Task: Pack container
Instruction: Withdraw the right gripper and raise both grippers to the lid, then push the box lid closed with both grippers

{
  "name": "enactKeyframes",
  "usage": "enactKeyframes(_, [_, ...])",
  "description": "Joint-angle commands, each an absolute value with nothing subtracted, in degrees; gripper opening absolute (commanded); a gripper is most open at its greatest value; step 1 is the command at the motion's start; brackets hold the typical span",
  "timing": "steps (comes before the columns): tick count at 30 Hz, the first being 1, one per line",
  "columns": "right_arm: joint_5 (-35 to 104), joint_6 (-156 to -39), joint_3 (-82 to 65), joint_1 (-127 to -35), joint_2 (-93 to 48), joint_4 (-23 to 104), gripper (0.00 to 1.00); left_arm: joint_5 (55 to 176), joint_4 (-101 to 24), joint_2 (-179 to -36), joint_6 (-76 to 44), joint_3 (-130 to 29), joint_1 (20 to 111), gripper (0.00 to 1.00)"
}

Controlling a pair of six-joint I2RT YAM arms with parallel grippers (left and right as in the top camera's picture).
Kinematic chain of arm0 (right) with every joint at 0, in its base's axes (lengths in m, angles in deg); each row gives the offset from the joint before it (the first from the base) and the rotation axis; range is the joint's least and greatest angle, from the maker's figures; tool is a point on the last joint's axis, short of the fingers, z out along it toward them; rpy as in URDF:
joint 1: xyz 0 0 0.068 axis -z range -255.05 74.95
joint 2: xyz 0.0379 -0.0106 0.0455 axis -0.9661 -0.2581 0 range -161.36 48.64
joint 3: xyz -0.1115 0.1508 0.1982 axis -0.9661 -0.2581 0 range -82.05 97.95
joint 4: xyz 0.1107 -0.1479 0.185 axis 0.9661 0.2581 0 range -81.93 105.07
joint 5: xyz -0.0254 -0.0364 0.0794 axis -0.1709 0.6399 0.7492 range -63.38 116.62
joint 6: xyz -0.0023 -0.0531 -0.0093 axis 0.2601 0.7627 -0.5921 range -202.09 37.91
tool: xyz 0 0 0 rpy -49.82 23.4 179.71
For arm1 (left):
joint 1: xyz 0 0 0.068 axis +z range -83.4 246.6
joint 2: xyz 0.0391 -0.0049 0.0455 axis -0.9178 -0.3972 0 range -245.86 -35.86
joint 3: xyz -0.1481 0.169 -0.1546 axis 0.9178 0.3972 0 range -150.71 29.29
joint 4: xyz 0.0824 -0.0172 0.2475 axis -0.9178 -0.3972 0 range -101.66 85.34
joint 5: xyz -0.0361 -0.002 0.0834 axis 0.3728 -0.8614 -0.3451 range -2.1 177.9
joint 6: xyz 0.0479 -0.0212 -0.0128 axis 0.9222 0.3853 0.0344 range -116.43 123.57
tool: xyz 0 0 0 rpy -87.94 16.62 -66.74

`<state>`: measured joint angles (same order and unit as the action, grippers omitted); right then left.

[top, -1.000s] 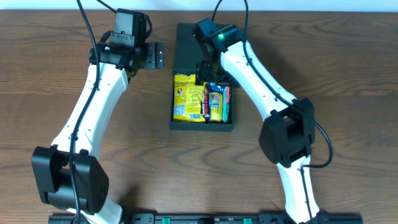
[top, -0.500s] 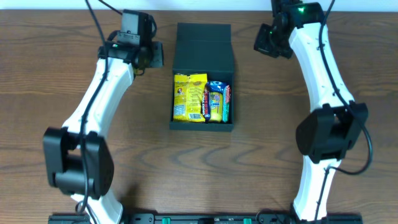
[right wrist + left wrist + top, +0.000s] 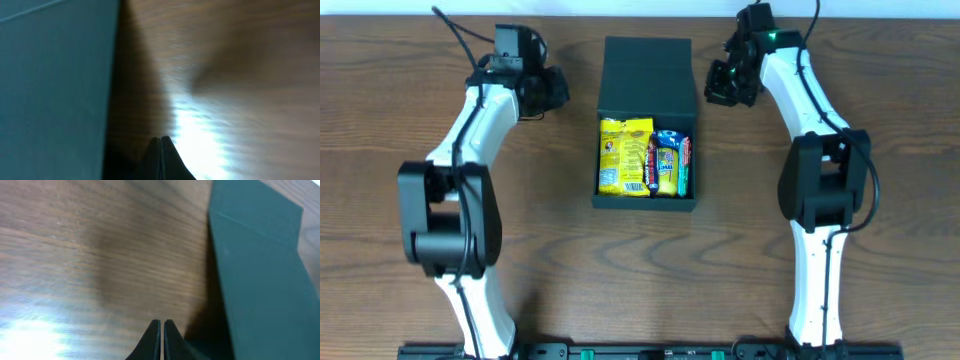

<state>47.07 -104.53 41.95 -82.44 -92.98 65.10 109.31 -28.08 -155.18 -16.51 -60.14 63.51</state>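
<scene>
1. Both arms are standing differently from a second ago. The right claw (image 3: 720,85), which was dipping into the box (image 3: 645,204) above the snacks, is now hanging outside it, just beside the right edge of the open lid (image 3: 648,75). The left claw (image 3: 550,90), which was spread wide, is now sitting closed just beside the lid's left edge.
2. The box is resting on the table (image 3: 560,250) near the middle of the far edge, with its lid lying back flat toward that edge.
3. Inside, a yellow packet (image 3: 624,155) is filling the left half. A blue and red packet (image 3: 668,165) is lying against it on the right.
4. Filling is looking finished. With one claw on each side of the lid, folding it over the snacks is probably becoming the step in hand.
5. The left claw is keeping its two fingers (image 3: 155,332) pressed together and gripping nothing. Its wrist view is showing the tips over bare wood, with the green card close on the right but apart from them.
6. The right claw is doing the same: its fingers (image 3: 155,150) are shut and empty over bare wood, with the green card near on the other side.
7. Neither claw is touching the lid yet. Lifting a flat flap with closed tips is likely calling for a low, careful approach, or the box may slide.
</scene>
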Motion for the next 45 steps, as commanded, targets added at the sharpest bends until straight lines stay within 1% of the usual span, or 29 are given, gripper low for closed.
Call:
enactKeyframes(1, [55.73, -102.93, 41.80, -80.61, -95.71, 64.01, 0.01, 117.39, -26.20, -158.70, -21.36, -60.90, 63.86, 0.06])
enactKeyframes(8, [61.76, -103.54, 41.80, -80.54, -98.40, 60.29, 0.02, 125.70, -18.92, -165.48, -26.93, -62.28, 63.86, 0.05])
enactKeyframes(12, [66.15, -103.91, 41.80, -80.37, -99.62, 59.03, 0.02, 131.14, -20.17, -170.61, -27.37, -67.90, 63.86, 0.06])
enactKeyframes(14, [66.78, -103.91, 41.80, -80.54, -99.80, 59.16, 0.02, 131.45, -20.98, -172.28, -27.37, -70.30, 63.66, 0.06])
enactKeyframes(19, [72.27, -102.93, 41.80, -81.20, -100.21, 58.76, 0.02, 133.63, -20.87, -172.63, -27.46, -71.26, 63.48, 0.05])
enactKeyframes(22, [75.29, -100.99, 41.80, -81.07, -100.21, 58.61, 0.02, 135.91, -20.65, -172.63, -27.26, -71.28, 63.48, 0.06])
enactKeyframes(26, [83.92, -96.40, 41.80, -80.02, -100.19, 57.69, 0.02, 136.56, -20.85, -172.63, -27.06, -71.28, 63.81, 0.06])
enactKeyframes(31, [90.02, -93.29, 41.80, -79.21, -100.19, 57.52, 0.01, 137.04, -20.83, -172.63, -27.09, -71.28, 64.47, 0.05])
enactKeyframes(35, [93.38, -90.84, 41.80, -79.12, -100.19, 57.54, 0.01, 137.94, -20.37, -172.63, -27.11, -71.28, 64.99, 0.06])
enactKeyframes(39, [95.68, -89.66, 41.91, -78.82, -100.17, 57.56, 0.02, 143.49, -16.54, -172.60, -26.82, -71.70, 65.63, 0.05])
enactKeyframes(45, [97.36, -87.61, 42.48, -78.03, -98.09, 58.57, 0.02, 149.02, -16.83, -171.82, -24.66, -76.03, 66.11, 0.06])
